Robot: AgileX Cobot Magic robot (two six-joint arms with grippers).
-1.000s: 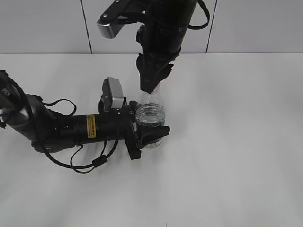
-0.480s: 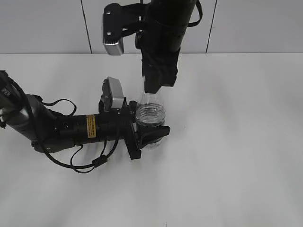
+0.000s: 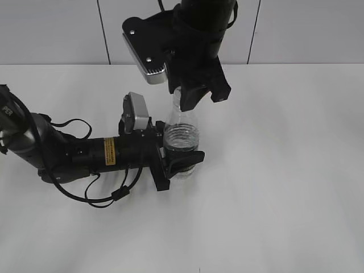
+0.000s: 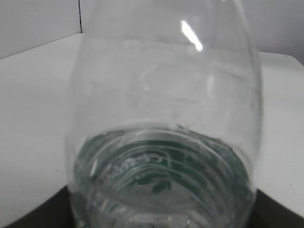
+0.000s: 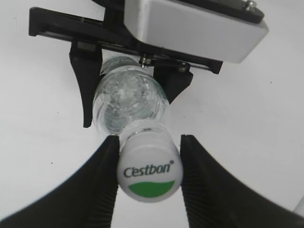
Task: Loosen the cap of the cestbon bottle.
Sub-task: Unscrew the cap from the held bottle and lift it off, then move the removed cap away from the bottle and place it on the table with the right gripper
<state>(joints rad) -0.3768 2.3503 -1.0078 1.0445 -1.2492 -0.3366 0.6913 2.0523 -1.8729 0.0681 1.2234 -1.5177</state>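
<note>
The cestbon bottle (image 3: 181,139) stands upright on the white table, clear with a dark green label low down. My left gripper (image 3: 182,162) is shut on its lower body from the left. The bottle fills the left wrist view (image 4: 161,118). My right gripper (image 3: 190,99) comes down from above and hides the cap in the exterior view. In the right wrist view the white cap (image 5: 148,173), with a green patch and "Cestbon" lettering, sits between my right gripper's (image 5: 149,137) two black fingers, which are closed on it. The bottle (image 5: 128,102) and left gripper (image 5: 128,111) show below.
The left arm (image 3: 85,153) lies low along the table (image 3: 284,170) with loose cables beside it. The right arm's silver wrist camera (image 3: 145,57) sticks out to the left above the bottle. A panelled wall (image 3: 51,34) runs behind the table.
My right wrist has turned about the bottle's axis: its silver camera swung round and down on the left. The bottle and left gripper have stayed put.
</note>
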